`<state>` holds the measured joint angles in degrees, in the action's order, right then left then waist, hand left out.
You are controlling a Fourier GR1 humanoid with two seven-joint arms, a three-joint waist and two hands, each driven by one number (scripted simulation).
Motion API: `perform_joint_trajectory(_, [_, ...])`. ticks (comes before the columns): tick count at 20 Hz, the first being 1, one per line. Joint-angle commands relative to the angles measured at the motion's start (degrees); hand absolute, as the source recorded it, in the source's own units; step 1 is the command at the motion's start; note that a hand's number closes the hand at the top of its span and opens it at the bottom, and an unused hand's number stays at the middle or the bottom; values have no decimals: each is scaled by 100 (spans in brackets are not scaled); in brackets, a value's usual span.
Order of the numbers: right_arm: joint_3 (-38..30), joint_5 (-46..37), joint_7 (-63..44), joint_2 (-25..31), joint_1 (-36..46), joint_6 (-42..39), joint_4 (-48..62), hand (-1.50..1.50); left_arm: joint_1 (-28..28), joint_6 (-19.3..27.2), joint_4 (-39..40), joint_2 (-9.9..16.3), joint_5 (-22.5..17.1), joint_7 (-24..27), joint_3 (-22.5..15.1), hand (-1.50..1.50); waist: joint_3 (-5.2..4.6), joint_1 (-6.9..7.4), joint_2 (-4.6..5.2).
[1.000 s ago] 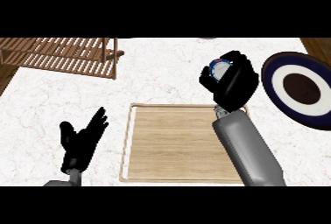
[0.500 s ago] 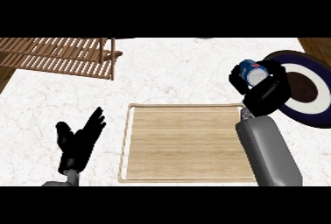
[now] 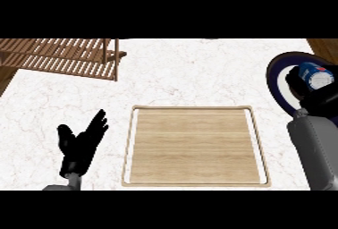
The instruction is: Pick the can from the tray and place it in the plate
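Bare tray (image 3: 195,147), open counter (image 3: 198,71)

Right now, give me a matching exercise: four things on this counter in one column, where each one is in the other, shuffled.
Things:
1. can
2. tray
3. left hand
4. wooden rack

Places:
A. top left of the counter
B. middle of the counter
C. held over the plate at the right edge
D. open at the lower left

Pairs: 1-C, 2-B, 3-D, 4-A
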<state>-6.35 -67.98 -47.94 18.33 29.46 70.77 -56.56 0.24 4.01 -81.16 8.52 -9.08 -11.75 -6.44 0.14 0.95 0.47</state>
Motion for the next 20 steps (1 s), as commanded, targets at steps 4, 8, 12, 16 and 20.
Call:
perform_joint_trajectory(4, [520,2196,919,1180,-199,807,614,150,180,55,-204,-130,85,-3,-137,0,18,70,12])
perform_joint_trajectory(8, [589,2925,1426,1365,-36,992,950,150,-116,21,53,-175,163,-67,-187,0,22,89,43])
perform_joint_trajectory(12, [435,3590,1055,1644,98,-763,1398,-150,95,-77,68,-107,125,125,-143,0,25,177,67])
perform_joint_trajectory(16, [490,4343,1800,1401,39,-1291,1357,-150,-241,-118,8,-54,31,-88,-38,0,45,166,77])
perform_joint_trajectory(20, [131,5057,2823,1578,53,-1580,1098,-150,-160,-137,-11,0,-2,-5,43,0,65,168,80])
